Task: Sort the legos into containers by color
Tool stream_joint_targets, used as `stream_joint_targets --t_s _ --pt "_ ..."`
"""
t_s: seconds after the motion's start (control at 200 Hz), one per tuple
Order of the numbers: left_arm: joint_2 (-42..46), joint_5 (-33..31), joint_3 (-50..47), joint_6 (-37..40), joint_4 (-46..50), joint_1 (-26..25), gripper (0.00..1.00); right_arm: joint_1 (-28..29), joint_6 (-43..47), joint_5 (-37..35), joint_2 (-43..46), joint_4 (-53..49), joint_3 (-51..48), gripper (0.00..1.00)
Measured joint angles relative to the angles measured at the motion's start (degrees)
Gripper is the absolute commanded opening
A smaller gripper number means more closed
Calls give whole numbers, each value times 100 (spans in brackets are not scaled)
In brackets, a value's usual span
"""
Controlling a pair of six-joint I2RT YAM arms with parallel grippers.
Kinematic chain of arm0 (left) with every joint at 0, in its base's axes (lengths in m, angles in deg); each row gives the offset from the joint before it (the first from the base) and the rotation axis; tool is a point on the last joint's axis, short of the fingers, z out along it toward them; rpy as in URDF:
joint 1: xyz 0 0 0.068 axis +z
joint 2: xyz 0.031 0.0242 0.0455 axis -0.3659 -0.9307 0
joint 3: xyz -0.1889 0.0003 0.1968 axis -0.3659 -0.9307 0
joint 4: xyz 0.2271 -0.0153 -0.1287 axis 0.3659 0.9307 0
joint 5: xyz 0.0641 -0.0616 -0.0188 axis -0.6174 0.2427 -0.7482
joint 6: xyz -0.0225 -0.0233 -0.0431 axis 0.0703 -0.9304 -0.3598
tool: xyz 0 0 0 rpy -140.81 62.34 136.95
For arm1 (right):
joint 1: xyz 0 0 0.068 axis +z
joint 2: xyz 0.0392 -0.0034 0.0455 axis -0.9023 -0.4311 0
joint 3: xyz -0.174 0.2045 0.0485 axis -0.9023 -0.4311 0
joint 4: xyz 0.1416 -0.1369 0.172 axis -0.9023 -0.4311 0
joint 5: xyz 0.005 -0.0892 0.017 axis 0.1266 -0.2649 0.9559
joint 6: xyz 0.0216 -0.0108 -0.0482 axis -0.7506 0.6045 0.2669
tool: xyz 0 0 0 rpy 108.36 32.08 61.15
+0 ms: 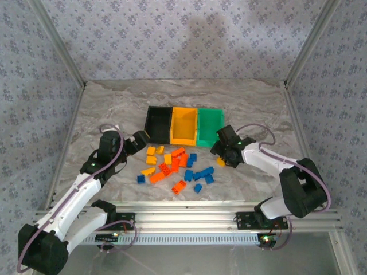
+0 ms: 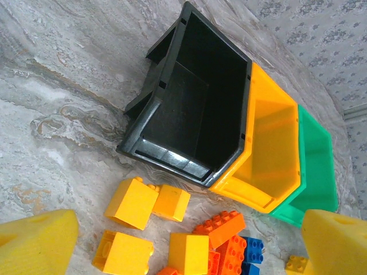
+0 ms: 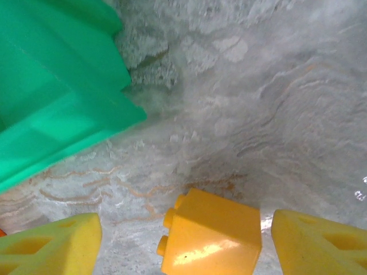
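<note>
Yellow-orange and hard-shelled, the lone brick (image 3: 209, 235) lies on the marble-patterned table (image 3: 275, 86) just off the green bin (image 3: 51, 86), apart from the main pile (image 1: 175, 169) nearer the table's near edge. The right gripper (image 3: 186, 243) stands wide open astride it, pads clear of both sides, gripping nothing. The left gripper (image 2: 186, 246) is likewise spread and empty over yellow bricks (image 2: 132, 203) before the black bin (image 2: 189, 97). Light, rigid and glossy, the brick will probably slip unless pinched across flat opposite walls, not the studs. It belongs in the yellow-orange bin (image 1: 184, 125).
</note>
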Motion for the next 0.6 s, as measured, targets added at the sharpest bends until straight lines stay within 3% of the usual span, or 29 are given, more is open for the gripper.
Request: stream_joint_targets --t_s 0.29,0.6 --pt "0 -20 -11 7 -33 0 100 70 0 9 -308 7 -107 66" --pt "0 -103 -11 48 -39 0 100 70 310 48 -391 -81 -81 34"
